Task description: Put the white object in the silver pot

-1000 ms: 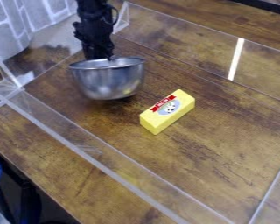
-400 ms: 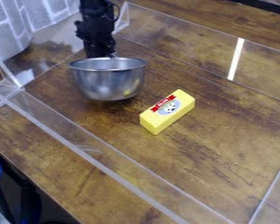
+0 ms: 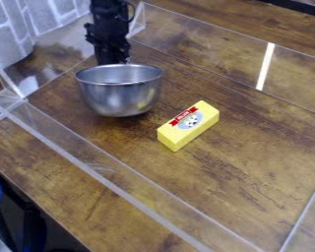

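From my seat I have the claw (image 3: pixel 111 59) pointing straight down at the far rim of the silver pot (image 3: pixel 121 89), low against the wooden table (image 3: pixel 239 148). The dark fingers merge into one black mass in this view, so the picture alone won't show their spacing; my reading is that they are closed on the pot's rim. I cannot find the white object anywhere: it is not on the open wood, and what I can see of the pot's inside looks bare, only reflections. My guess is that it sits hidden behind the pot, but I can't tell which way its long axis runs. What matters for the coming move is that the claw has the pot by its far rim, and the pot tilts and shifts with it. So the move I'd judge necessary is to set the pot down and let go of its rim first. The yellow block (image 3: pixel 188 125) lies well apart to the right, out of the way.
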`<state>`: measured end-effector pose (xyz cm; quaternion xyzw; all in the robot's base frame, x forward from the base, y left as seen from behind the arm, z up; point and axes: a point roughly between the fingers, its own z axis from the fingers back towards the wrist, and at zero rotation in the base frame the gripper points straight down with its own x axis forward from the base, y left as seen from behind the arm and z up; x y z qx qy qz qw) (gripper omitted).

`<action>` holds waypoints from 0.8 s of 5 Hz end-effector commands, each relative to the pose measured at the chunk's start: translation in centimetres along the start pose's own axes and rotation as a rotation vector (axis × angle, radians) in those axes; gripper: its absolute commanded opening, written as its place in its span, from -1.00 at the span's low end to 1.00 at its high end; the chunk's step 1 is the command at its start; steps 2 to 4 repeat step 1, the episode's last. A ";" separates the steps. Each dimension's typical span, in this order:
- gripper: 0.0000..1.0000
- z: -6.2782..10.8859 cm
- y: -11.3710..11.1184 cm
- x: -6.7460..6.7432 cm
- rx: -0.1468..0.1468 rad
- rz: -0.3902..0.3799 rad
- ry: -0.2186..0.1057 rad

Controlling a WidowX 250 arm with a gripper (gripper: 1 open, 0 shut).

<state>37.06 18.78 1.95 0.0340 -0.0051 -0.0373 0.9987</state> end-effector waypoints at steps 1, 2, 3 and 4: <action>-1.00 -0.2 0.1 -0.6 -0.018 0.002 0.023; -1.00 -0.2 0.1 -0.6 -0.018 0.002 0.023; -1.00 -0.2 0.1 -0.6 -0.018 0.002 0.023; -1.00 -0.2 0.1 -0.6 -0.018 0.002 0.023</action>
